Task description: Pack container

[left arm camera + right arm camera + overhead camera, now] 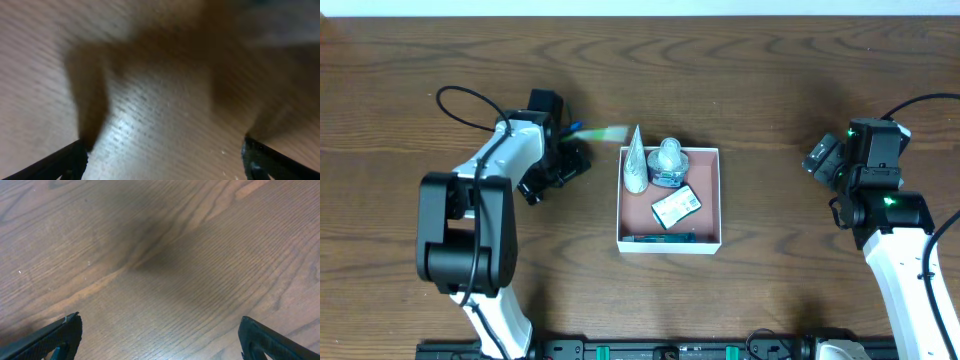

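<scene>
The square, shallow, white-walled container (705,198) with a pinkish-brown floor sits on the brown wooden table (770,70), with toiletries (675,208) inside. The left gripper (162,160) and right gripper (160,335) are both spread wide, holding nothing.

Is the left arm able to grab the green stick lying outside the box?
Probably yes. The green stick lies on the bare table right beside the left arm, outside the container. The arm's fingers are open and empty, and nothing stands in the way.

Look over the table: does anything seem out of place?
Yes. A slim green item lies on the table, left of the container, while everything else sits inside. It is too blurred to identify.
</scene>
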`<action>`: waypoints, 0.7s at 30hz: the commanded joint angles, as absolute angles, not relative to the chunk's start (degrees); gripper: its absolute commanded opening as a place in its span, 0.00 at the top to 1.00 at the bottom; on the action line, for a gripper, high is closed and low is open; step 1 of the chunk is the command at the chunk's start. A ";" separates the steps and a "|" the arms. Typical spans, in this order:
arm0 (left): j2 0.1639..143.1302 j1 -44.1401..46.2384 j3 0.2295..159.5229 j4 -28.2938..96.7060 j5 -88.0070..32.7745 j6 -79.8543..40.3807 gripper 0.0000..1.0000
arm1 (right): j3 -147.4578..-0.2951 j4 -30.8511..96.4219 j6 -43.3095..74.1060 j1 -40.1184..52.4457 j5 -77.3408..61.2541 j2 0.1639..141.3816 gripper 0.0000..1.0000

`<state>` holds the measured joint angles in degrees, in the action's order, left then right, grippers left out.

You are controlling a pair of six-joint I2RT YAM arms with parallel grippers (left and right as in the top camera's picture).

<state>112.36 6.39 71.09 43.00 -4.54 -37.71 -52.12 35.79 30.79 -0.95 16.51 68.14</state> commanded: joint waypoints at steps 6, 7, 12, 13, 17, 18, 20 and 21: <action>115.35 6.20 71.64 42.54 -4.05 -36.69 0.02 | -52.71 35.81 30.81 -1.54 17.56 68.31 0.01; 115.35 6.20 71.64 42.54 -4.05 -36.69 0.02 | -52.71 35.79 30.81 -1.54 17.56 68.31 0.01; 115.18 6.20 72.23 41.36 -5.91 -32.60 0.02 | -52.71 35.79 30.81 -1.54 17.56 68.31 0.01; 115.11 6.20 72.90 41.30 -6.00 -31.27 0.02 | -52.71 35.81 30.81 -1.54 17.56 68.31 0.01; 114.08 6.24 76.09 41.17 -5.93 -24.08 0.02 | -52.71 35.79 30.81 -1.54 17.56 68.31 0.01; 113.75 6.24 77.21 41.12 -5.93 -22.02 0.02 | -52.71 35.79 30.81 -1.54 17.56 68.31 0.01; 113.45 6.26 79.44 40.99 -5.93 -18.52 0.02 | -52.71 35.81 30.81 -1.54 17.56 68.31 0.01; 113.45 6.26 80.71 40.66 -5.91 -16.47 0.02 | -52.71 35.81 30.81 -1.54 17.58 68.31 0.01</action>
<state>113.71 6.39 76.86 41.08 -5.65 -24.88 -52.12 35.79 30.79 -0.95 16.53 68.14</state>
